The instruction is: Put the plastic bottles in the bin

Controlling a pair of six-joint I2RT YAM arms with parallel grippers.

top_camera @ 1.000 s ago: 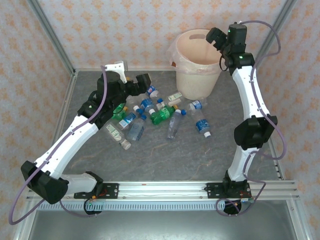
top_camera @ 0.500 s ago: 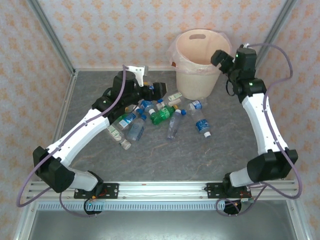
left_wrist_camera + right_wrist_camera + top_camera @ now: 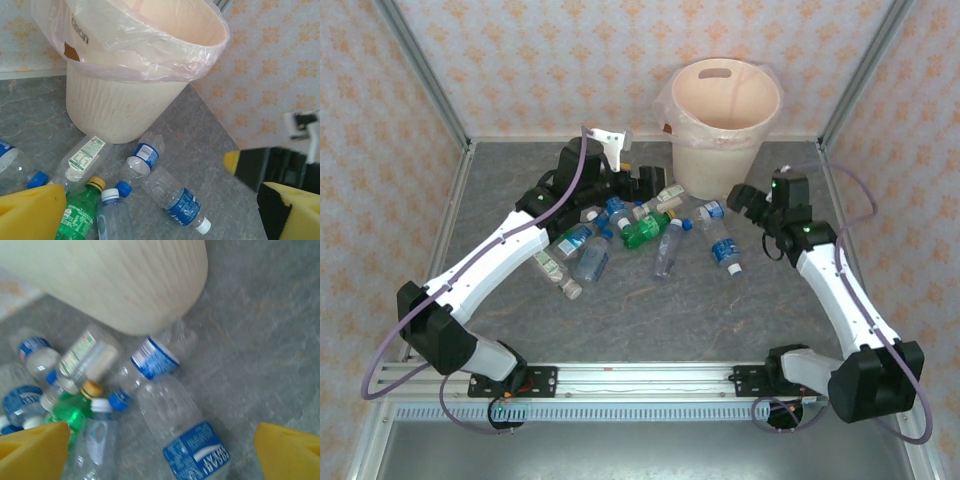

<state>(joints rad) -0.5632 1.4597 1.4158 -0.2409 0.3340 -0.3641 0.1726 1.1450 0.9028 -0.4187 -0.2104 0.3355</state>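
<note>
Top external view is showing the plastic bottles [image 3: 642, 232] lying scattered on the table [image 3: 720, 310] just in front of the bin [image 3: 715, 165], so most of the clearing is looking undone. Left gripper [image 3: 642, 183] and right gripper [image 3: 740, 195] are hovering at the pile, jaws spread wide, gripping nothing.

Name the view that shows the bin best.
Top external: the whole bin shows, open mouth and handle slot included. Left wrist crops its far rim; right wrist catches a blurred stretch of wall.
</note>
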